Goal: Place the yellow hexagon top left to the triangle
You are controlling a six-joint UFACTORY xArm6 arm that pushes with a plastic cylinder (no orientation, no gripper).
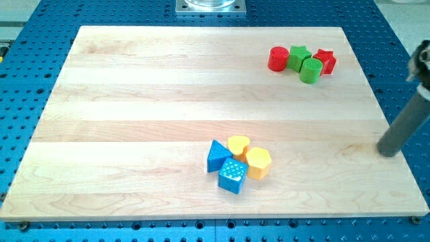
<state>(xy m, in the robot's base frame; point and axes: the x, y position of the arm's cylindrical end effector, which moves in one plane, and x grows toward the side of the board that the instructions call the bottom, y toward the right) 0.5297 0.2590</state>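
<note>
The yellow hexagon (259, 162) lies on the wooden board (134, 101) near the view's bottom middle. It touches a yellow heart-shaped block (238, 145) at its upper left and a blue cube (232, 175) at its lower left. The blue triangle (216, 155) sits left of these, against the heart and the cube. The dark rod comes in from the view's right edge; my tip (388, 152) rests near the board's right edge, far to the right of the hexagon and touching no block.
A cluster sits at the view's top right: a red cylinder (278, 58), a green star (298, 57), a green cylinder (310, 70) and a red star (325, 61). A blue perforated table (27, 74) surrounds the board. A metal mount (210, 6) is at the top.
</note>
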